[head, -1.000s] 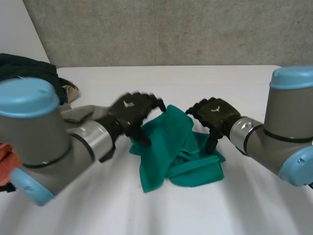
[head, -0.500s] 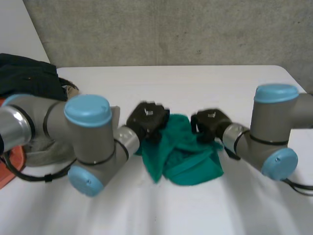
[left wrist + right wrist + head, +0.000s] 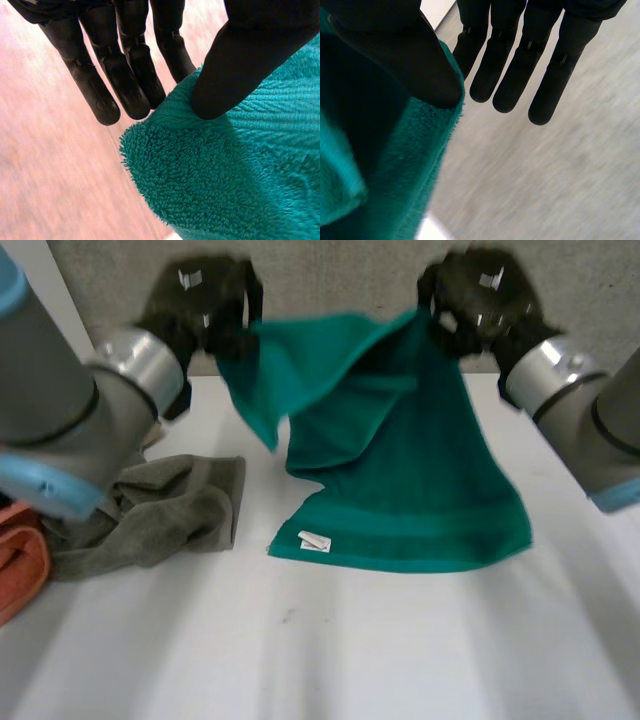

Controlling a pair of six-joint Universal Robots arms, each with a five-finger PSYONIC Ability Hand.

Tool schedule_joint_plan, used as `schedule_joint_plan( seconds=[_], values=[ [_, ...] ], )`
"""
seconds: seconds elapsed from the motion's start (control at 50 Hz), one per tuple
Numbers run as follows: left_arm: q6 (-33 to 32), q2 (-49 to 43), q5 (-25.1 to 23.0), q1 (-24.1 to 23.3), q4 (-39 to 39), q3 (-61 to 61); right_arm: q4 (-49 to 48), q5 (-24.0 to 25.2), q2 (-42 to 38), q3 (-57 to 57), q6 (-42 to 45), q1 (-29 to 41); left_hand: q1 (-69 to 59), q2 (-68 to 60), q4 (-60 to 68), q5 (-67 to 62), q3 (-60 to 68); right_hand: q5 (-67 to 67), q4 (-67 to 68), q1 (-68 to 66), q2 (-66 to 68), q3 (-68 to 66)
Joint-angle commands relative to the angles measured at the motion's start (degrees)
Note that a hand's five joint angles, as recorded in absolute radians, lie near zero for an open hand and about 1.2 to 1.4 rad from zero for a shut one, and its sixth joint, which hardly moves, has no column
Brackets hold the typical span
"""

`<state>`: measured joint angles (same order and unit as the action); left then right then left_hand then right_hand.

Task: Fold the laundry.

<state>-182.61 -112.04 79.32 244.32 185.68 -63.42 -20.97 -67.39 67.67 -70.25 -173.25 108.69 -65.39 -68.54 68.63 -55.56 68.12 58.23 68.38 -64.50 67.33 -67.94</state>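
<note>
Teal terry towel [image 3: 400, 480] hangs, top edge pinched by our left hand [image 3: 200, 305] and right hand [image 3: 480, 295]. Lower edge meets white table [image 3: 350, 660]; white tag [image 3: 315, 540] unreadable.

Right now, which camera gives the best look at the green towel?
The head view: the whole green towel hangs between the left hand and right hand. Each wrist view shows a patch pinched under that hand's thumb.

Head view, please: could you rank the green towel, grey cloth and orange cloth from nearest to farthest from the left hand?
1. green towel: pinched at a top corner by the left hand.
2. grey cloth: on the table, below the left arm.
3. orange cloth: at the view's left edge, beyond the grey cloth.
</note>
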Motion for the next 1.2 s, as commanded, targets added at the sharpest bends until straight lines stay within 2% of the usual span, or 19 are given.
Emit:
schedule_joint_plan(
  seconds=[0.02,0.1,0.2,0.22,0.26,0.28,0.36,0.38,0.52,0.6,0.68,0.7,0.78,0.88,0.94,1.02,1.08,1.12,1.2],
  values=[
    [-1.5,2.7,1.4,1.2,1.2,-19.4,11.4,8.7,-1.7,-9.5,1.8,0.6,-14.6,-11.5,11.4,-14.4,11.9,11.8,11.6,-15.5,12.7,-12.1],
    [-4.2,1.2,2.9,2.4,4.2,-25.8,11.6,13.6,-5.4,-14.3,5.3,3.1,-14.6,-11.5,11.4,-14.4,11.9,11.8,11.6,-15.5,12.7,-12.1],
    [-9.1,-1.3,5.5,4.0,5.7,-28.5,13.7,11.7,-11.2,-14.5,12.2,6.5,-14.6,-11.5,11.4,-14.4,11.9,11.6,11.4,-15.3,12.5,-11.9],
    [-10.0,-1.5,6.3,4.2,5.2,-28.5,15.2,9.7,-12.4,-13.3,13.7,7.1,-7.0,-3.8,3.7,-6.8,4.2,-17.2,-17.4,13.5,-16.3,16.9],
    [-10.8,-1.2,6.8,4.4,4.4,-28.7,16.4,7.8,-12.6,-11.8,13.7,7.4,0.1,3.3,-3.4,0.3,-2.9,-42.0,-42.1,38.2,-41.1,41.7],
    [-11.3,-0.7,7.0,4.3,3.9,-28.7,16.9,6.8,-12.6,-11.1,13.4,7.4,4.8,8.0,-8.1,5.0,-7.6,-47.6,-47.7,43.8,-46.7,47.3],
    [-12.3,2.3,7.3,3.6,2.1,-29.5,17.5,3.7,-11.1,-9.0,10.0,6.9,46.2,49.3,-49.4,46.4,-48.9,-55.5,-55.7,51.8,-54.6,55.2],
    [-12.8,4.0,7.4,3.2,1.0,-30.4,18.0,3.5,-9.5,-8.8,8.2,6.3,49.1,52.2,-52.3,49.3,-51.8,-58.2,-58.4,54.5,-57.3,57.9],
    [-15.4,13.3,7.3,1.2,-0.8,-39.4,25.4,3.0,0.3,-9.8,6.4,-0.9,49.0,52.1,-52.2,49.1,-51.7,-58.2,-58.4,54.5,-57.3,57.9],
    [-16.6,15.5,7.5,0.3,-0.9,-44.4,29.1,3.0,1.7,-11.1,12.4,-5.6,46.3,49.4,-49.5,46.4,-49.0,-58.2,-58.4,54.5,-57.3,57.9],
    [-17.3,15.5,7.6,-0.4,-0.9,-47.8,29.1,3.2,2.0,-13.9,24.4,-9.2,39.0,42.2,-42.3,39.2,-41.8,-57.9,-58.1,54.2,-57.0,57.6],
    [-17.3,15.1,7.8,-0.6,-0.9,-48.9,29.0,3.4,1.8,-15.0,29.5,-10.5,37.4,40.5,-40.6,37.5,-40.1,-57.2,-57.4,53.5,-56.3,56.9],
    [-17.3,12.4,7.7,-0.6,-0.3,-49.8,27.2,4.7,-1.5,-16.7,38.5,-12.0,35.8,39.0,-39.1,36.0,-38.6,-52.4,-52.5,48.6,-51.5,52.1],
    [-17.4,7.7,7.8,0.5,3.1,-47.8,21.9,8.7,-7.9,-16.0,39.9,-13.2,37.2,40.3,-40.4,37.3,-39.9,-48.5,-48.6,44.8,-47.6,48.2],
    [-17.4,5.4,8.0,0.7,5.0,-46.3,20.3,9.1,-11.9,-14.0,39.4,-13.5,38.4,41.5,-41.6,38.5,-41.1,-43.6,-43.8,39.9,-42.7,43.3],
    [-17.7,2.7,8.9,0.7,6.7,-44.5,19.0,8.8,-16.4,-10.7,37.9,-13.7,38.4,41.5,-41.6,38.5,-41.1,-34.2,-34.3,30.5,-33.3,33.9],
    [-18.8,0.8,9.8,0.5,8.7,-43.2,18.7,8.1,-18.9,-8.4,36.2,-13.9,38.2,41.3,-41.4,38.4,-40.9,-12.6,-12.7,8.8,-11.7,12.3],
    [-20.4,-0.8,10.3,0.5,10.1,-42.3,18.6,8.3,-19.5,-7.4,34.4,-14.2,37.4,40.5,-40.6,37.5,-40.1,11.6,11.5,-15.4,12.5,-11.9],
    [-23.3,-2.7,10.9,0.4,11.6,-41.2,17.4,8.7,-18.5,-7.8,31.1,-14.4,32.3,35.5,-35.6,32.5,-35.0,11.8,11.6,-15.5,12.7,-12.1]
  ],
)
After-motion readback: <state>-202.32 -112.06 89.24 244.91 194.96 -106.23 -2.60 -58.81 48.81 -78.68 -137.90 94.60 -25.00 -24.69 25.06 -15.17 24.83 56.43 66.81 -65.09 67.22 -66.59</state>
